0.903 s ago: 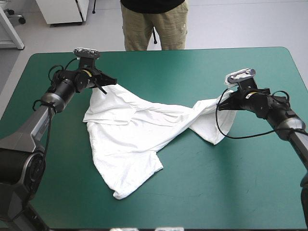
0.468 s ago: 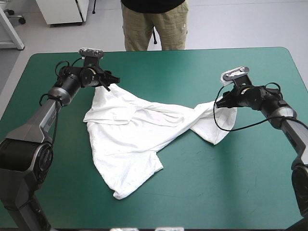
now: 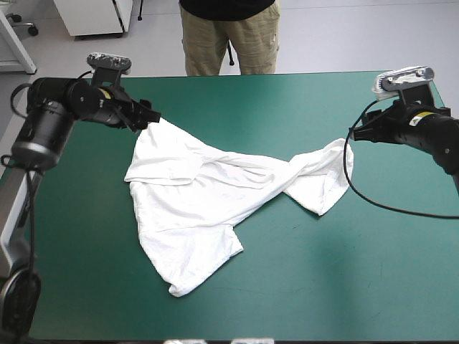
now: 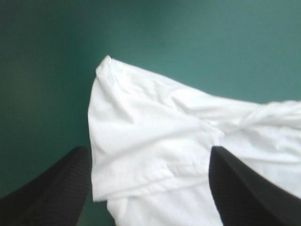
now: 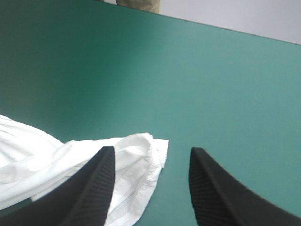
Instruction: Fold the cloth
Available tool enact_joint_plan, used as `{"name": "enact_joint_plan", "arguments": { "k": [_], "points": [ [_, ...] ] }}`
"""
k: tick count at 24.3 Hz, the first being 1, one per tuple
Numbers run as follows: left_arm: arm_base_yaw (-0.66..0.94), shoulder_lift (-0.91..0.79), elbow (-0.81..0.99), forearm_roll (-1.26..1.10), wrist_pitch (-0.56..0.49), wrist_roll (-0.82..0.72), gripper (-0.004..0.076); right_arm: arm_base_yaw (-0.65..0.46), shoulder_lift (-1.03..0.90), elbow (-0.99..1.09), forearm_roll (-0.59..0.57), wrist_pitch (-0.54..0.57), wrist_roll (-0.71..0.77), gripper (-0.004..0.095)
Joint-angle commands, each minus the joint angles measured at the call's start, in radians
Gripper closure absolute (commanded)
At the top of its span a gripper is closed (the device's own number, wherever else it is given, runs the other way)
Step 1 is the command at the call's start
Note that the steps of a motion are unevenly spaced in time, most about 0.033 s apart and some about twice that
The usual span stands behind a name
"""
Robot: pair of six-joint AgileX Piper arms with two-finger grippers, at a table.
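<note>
White T-shirt (image 3: 193, 204) twisted mid-frame. I see left gripper (image 3: 148, 115) upper left, right gripper (image 3: 356, 134) at right, both spread, empty. Risk: next pinch catches doubled layers, fold skews.

T-shirt (image 3: 201, 204) lies between left gripper (image 3: 152, 115) and right gripper (image 3: 356, 134).

High view overhead from behind, wrist views close, perhaps tilted, sharing T-shirt (image 3: 193, 201)
</note>
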Motion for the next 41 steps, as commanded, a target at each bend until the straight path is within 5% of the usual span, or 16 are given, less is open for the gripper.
{"name": "enact_joint_plan", "arguments": {
  "k": [1,6,12,19,25,27,31,32,38,41],
  "points": [
    [-0.001,-0.172,0.142,-0.035,-0.023,-0.001,0.0217,-0.007,-0.112,-0.034,0.049,-0.008,0.001,0.0441],
    [-0.001,-0.363,0.456,-0.131,-0.034,0.002,0.0217,-0.006,-0.181,-0.034,0.083,0.064,-0.001,0.0441],
    [-0.001,-0.506,0.766,-0.165,-0.162,0.005,0.0217,-0.006,-0.202,-0.034,0.124,0.141,-0.003,0.0446],
    [-0.001,-0.430,0.992,-0.196,-0.368,0.003,0.0218,-0.006,-0.200,-0.021,0.157,0.165,-0.013,0.0490],
    [-0.001,-0.256,0.997,-0.228,-0.445,0.010,0.0218,-0.006,-0.200,-0.020,0.153,0.163,-0.032,0.0490],
    [-0.001,-0.188,0.997,-0.306,-0.424,0.089,0.0284,-0.006,-0.191,-0.020,0.153,0.161,-0.049,0.0490],
    [-0.001,-0.102,0.997,-0.468,-0.421,0.249,0.0692,-0.006,-0.161,-0.019,0.122,0.236,-0.021,0.0490],
    [-0.001,-0.098,0.997,-0.470,-0.431,0.253,0.0728,-0.006,-0.158,-0.019,0.108,0.253,-0.021,0.0490],
    [-0.001,-0.100,0.997,-0.469,-0.425,0.266,0.0733,0.056,-0.136,-0.004,0.098,0.338,-0.028,0.0488],
    [-0.001,-0.100,0.997,-0.469,-0.428,0.266,0.0733,0.106,-0.111,0.068,0.052,0.279,-0.007,0.0488]
  ]
}}
